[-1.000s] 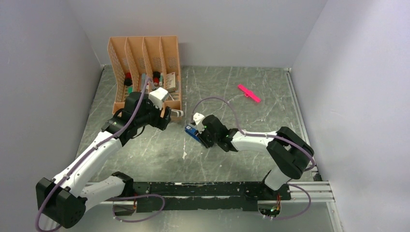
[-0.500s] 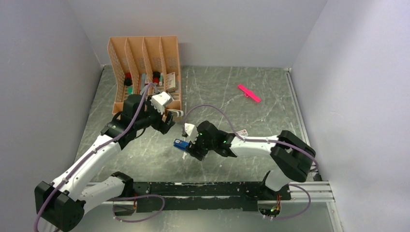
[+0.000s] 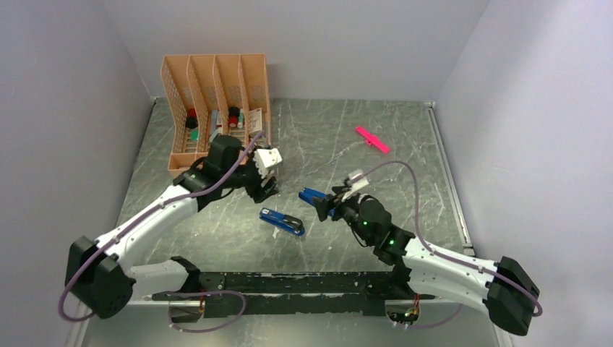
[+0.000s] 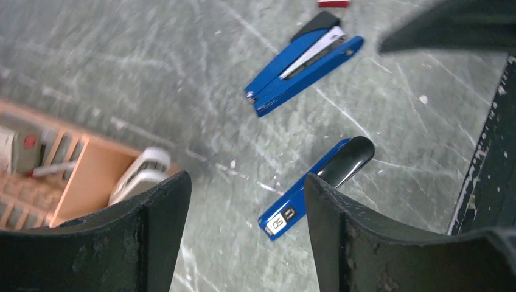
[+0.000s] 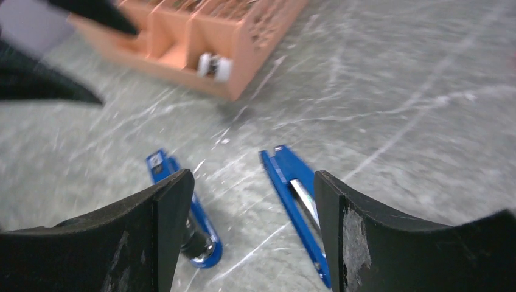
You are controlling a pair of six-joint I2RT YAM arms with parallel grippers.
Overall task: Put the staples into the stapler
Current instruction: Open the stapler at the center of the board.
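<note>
Loading not begun: holding left gripper point(image 4: 246, 188) and right gripper point(image 5: 252, 182) spread, empty, ready for picking. Leaving opened stapler point(image 3: 312, 196) mid-desk point(image 3: 361, 130), rail exposed, presumably for filling; closed stapler point(image 3: 282, 222) at its seven o'clock. Staples: not finding any.

a robotics lab test cell: plain pale walls point(image 3: 325, 43) box in a scratched dark-green table point(image 3: 347, 130); a left arm point(image 3: 144, 220) and a right arm point(image 3: 448, 264) are bolted to a black rail point(image 3: 303, 283) along its near edge, and an orange desk organiser point(image 3: 217, 79) stands at its far left corner.
</note>
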